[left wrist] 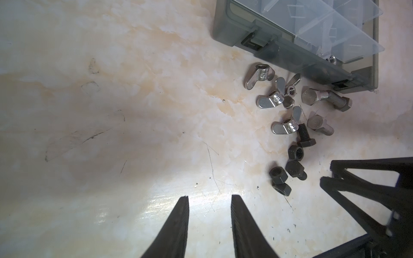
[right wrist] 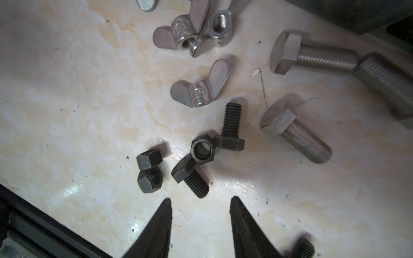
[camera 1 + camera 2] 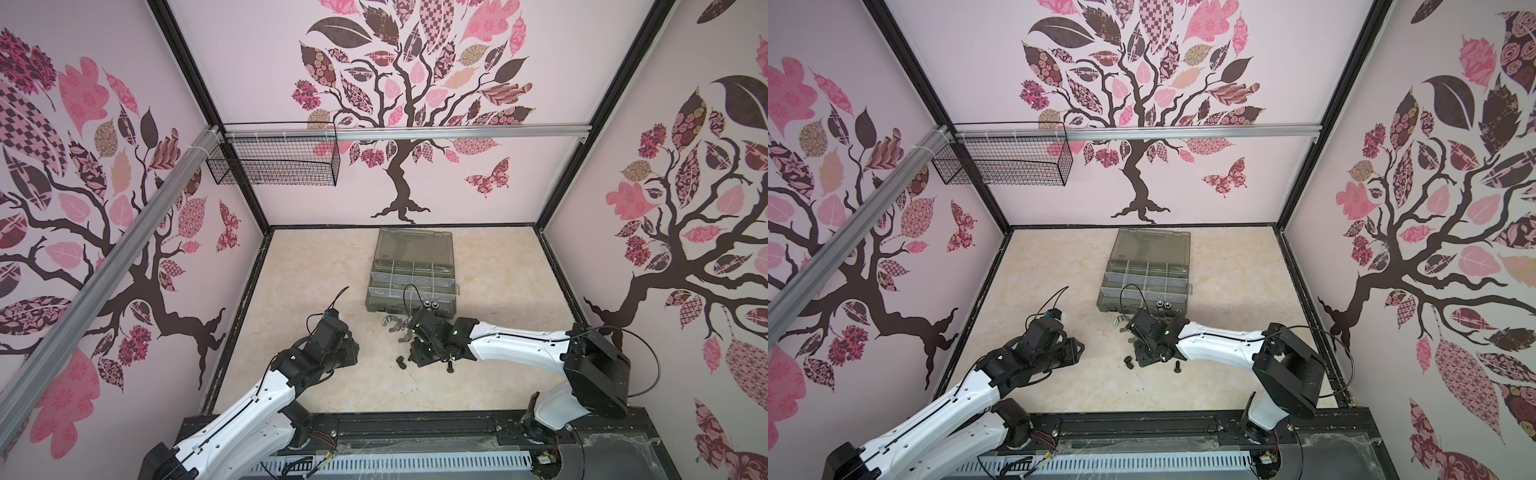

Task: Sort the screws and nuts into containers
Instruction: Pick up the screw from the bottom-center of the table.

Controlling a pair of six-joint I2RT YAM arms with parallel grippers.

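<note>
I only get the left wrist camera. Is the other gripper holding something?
Observer: No, the right gripper is open and empty, with a black bolt just ahead of it.
Operator: Is the box lid open?
Observer: Yes, the lid is swung back toward the far wall.
Operator: Any bolts I can't see?
Observer: A second black bolt lies beside the right gripper, on the side away from the left arm.

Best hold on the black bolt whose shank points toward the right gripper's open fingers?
Probably across the threaded shank of the bolt, coming from above: it lies flat with the shank end free, while a nut crowds its head.
</note>
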